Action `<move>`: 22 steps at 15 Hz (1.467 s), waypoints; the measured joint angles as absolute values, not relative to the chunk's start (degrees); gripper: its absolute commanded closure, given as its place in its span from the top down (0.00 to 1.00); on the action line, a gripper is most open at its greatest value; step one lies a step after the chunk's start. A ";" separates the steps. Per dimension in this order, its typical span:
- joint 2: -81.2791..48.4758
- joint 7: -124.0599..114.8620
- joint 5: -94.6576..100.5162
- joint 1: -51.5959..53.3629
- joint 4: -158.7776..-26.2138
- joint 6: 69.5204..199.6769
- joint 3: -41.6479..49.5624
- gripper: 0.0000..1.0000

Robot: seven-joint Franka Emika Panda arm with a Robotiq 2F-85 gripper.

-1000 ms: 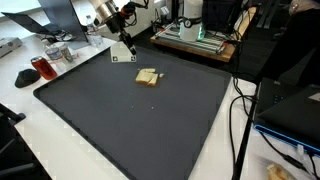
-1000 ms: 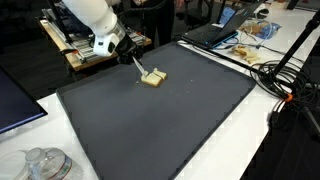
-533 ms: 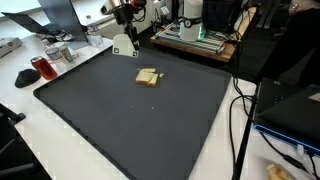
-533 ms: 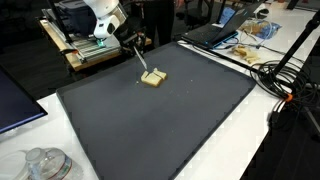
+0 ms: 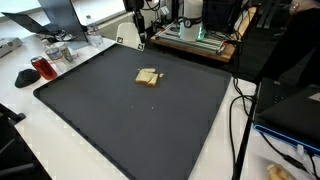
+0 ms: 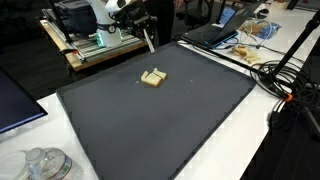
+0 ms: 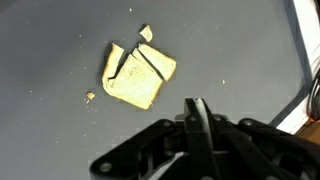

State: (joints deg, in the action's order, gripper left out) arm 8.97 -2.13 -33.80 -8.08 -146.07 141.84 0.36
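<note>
Well, the largest thing around me is the white counter (image 5: 55,145). Much of it is covered by a dark gray mat (image 5: 130,120), which shows in both exterior views.

My hand (image 5: 139,42) hangs in the air over the far edge of this mat. It holds a thin, broad white plate, most likely a scraper. In the wrist view my two fingers (image 7: 197,112) are closed on the thin plate, which shows between them.

The slice of bread (image 5: 147,76) lies flat on the mat, in the far part of it. It is well apart from my hand and is not touched by anything. In an exterior view (image 6: 152,77) it is a pale tan patch, alone on the dark surface. In the wrist view the slice (image 7: 138,75) is up and to the left of my fingers. A dark crack runs across it, so it looks broken into parts that lie against each other.

A small piece (image 7: 146,33) sits just beside its upper corner. A tiny crumb (image 7: 88,97) lies near its lower left side.
</note>
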 measured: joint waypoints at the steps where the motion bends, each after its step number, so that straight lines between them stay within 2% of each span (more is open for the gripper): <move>1: 9.02 -6.71 -31.81 -9.38 -146.07 142.12 -1.63 0.01; 2: 8.96 -11.21 -29.13 -11.07 -146.07 142.10 -3.77 0.04; 5: 8.96 -20.06 -23.53 -15.49 -146.07 142.01 -8.64 0.04; 10: 8.83 -21.77 -22.50 -15.47 -146.07 142.16 -8.40 0.01; 16: 9.51 -48.07 3.44 -22.38 -146.30 146.59 -17.08 0.01; 20: 12.54 -65.45 15.94 -27.23 -144.88 137.90 -25.61 0.01; 22: 12.16 -72.00 18.79 -22.64 -142.72 129.92 -24.57 0.01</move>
